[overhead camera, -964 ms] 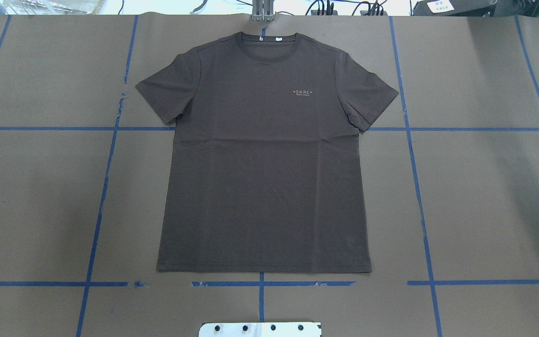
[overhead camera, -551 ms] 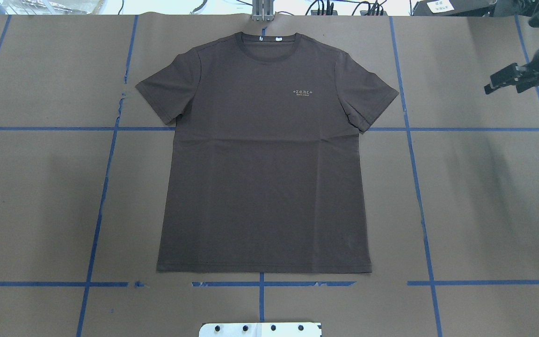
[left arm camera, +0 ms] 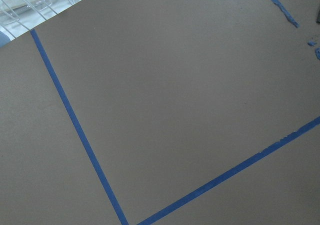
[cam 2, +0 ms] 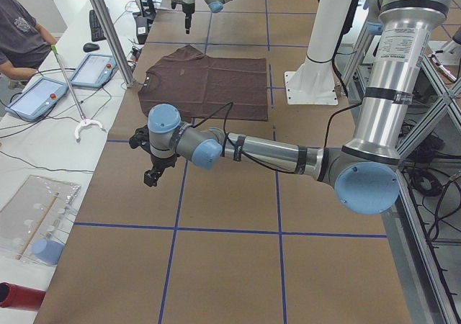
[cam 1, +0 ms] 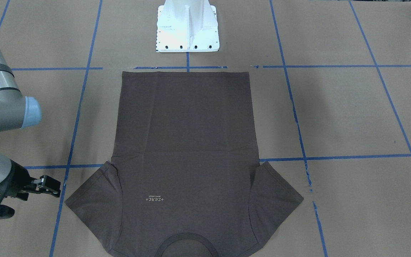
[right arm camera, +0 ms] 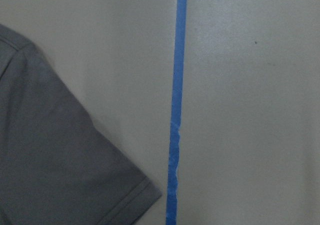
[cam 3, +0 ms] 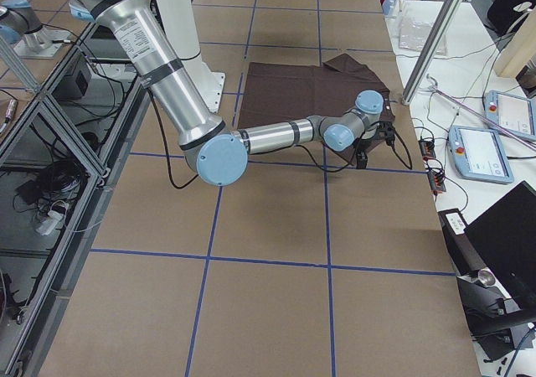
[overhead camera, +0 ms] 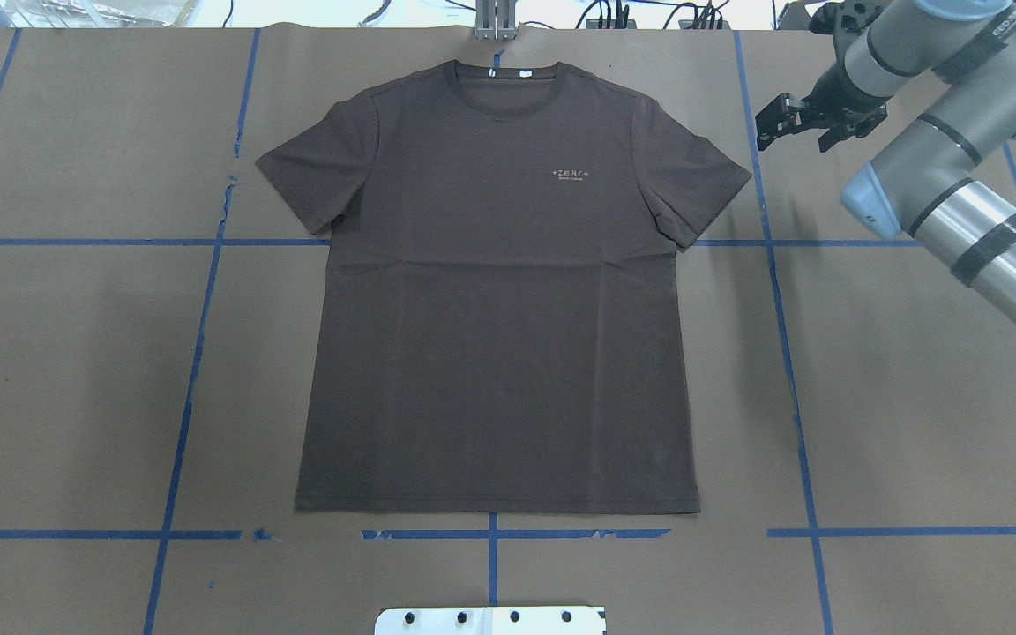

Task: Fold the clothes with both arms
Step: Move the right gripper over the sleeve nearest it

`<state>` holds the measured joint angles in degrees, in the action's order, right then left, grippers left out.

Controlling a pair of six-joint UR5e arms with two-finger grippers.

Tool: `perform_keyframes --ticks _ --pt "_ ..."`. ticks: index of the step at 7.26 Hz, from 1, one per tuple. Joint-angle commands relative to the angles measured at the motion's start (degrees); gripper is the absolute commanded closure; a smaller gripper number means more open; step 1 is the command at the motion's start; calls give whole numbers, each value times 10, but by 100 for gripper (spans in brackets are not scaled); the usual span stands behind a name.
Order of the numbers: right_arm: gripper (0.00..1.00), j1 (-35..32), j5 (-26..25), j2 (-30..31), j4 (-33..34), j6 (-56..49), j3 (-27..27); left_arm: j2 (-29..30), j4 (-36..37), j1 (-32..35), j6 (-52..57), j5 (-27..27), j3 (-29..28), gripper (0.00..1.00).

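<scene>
When viewed from across the table (cam 1: 351,107), shows the T-shirt (cam 1: 184,135) spread flat, chest up, hem near the white pedestal base (cam 1: 187,28), collar at the opposite edge. Puts the right gripper (cam 1: 58,189) just beside one sleeve (cam 1: 87,207), apart from it, fingers parted around nothing.

From overhead, confirms the right gripper (overhead camera: 793,137) parted and clear of the cloth.

From the left end, finds the left gripper (cam 2: 151,178) above bare table, well away from the shirt; cannot tell how its fingers stand.

From the right end, places the right gripper (cam 3: 362,157) by the sleeve.

On the left wrist, sees mostly table and blue tape (left arm camera: 75,117).

On the right wrist, frames the sleeve (right arm camera: 60,160) beside a tape line.
</scene>
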<state>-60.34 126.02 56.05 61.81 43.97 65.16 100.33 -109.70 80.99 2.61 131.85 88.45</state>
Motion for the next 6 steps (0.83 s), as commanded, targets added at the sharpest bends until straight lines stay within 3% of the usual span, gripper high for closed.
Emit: perform_keyframes --ticks 1,6 --pt "0 19 -7 -43 -10 10 -61 0 -3 0 -18 1 2 0" --pt "2 42 -30 -66 -17 9 -112 0 -3 0 -18 1 2 0"
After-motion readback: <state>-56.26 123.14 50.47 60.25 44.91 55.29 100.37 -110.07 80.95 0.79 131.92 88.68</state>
